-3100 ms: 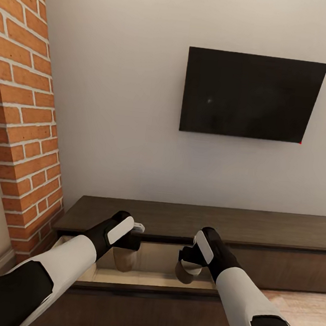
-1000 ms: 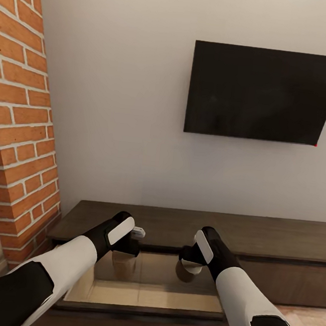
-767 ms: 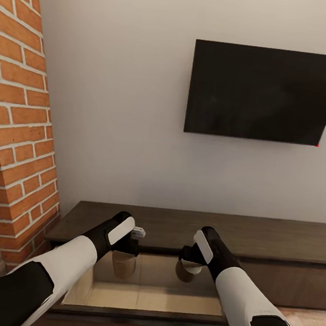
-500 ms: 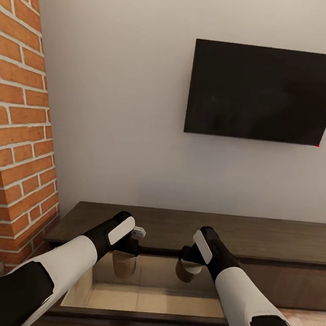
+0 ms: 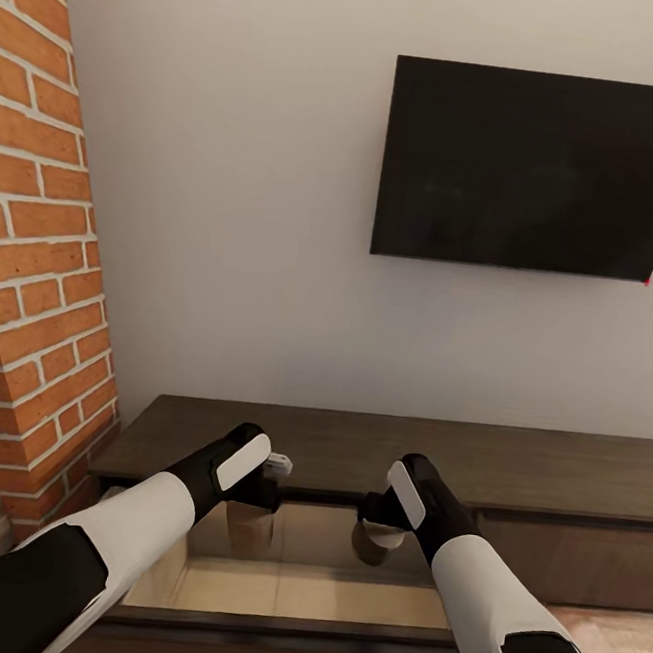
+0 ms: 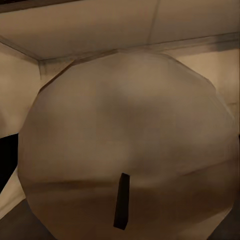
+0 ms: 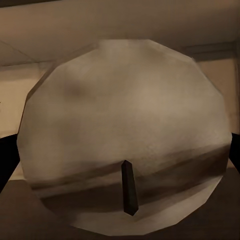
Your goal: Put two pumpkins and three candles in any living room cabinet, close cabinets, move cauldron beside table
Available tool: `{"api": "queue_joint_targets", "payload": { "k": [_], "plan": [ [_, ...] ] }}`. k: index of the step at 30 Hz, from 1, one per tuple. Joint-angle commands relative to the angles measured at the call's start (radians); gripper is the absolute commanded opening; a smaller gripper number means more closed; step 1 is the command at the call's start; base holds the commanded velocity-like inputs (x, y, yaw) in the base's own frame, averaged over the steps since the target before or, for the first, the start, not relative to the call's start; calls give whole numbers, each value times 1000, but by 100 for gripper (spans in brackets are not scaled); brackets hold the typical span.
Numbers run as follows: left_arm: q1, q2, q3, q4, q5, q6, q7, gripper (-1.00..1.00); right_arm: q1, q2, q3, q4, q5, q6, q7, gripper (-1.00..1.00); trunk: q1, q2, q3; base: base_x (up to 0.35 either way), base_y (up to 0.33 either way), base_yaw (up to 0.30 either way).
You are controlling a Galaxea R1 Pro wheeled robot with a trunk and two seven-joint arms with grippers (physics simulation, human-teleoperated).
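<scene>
Left gripper [image 5: 268, 483] clamped a stubby beige-grey cylindrical candle [image 5: 248, 530] hanging beneath it, over the pale-wood interior of the open drawer [image 5: 289, 589] of the long dark brown cabinet [image 5: 403, 455]. Right gripper [image 5: 375, 513] likewise gripped a second beige-grey candle [image 5: 372, 544] (dark wick [image 7: 129, 187] facing the wrist camera).

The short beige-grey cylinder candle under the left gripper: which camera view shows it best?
The left wrist view: the short beige-grey cylinder candle appears close, top face and dark wick clear. The head view shows its side below the left gripper, over the open pale wood drawer.
</scene>
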Motion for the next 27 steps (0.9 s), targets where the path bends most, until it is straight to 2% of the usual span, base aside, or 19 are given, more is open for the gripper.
{"api": "queue_joint_targets", "payload": {
  "k": [1, 27],
  "plan": [
    [-1, 1, -6, -1, 10, 0, 9, -100, -1, -1, 4, -1, -11, 2, -8, -100, 0, -1, -5, 0, 0, 0],
    [2, -1, -6, -4, 8, -3, 8, -100, 0, -1, 7, -1, -11, 3, -4, -100, 12, -7, -106, 0, 0, 0]
  ]
}}
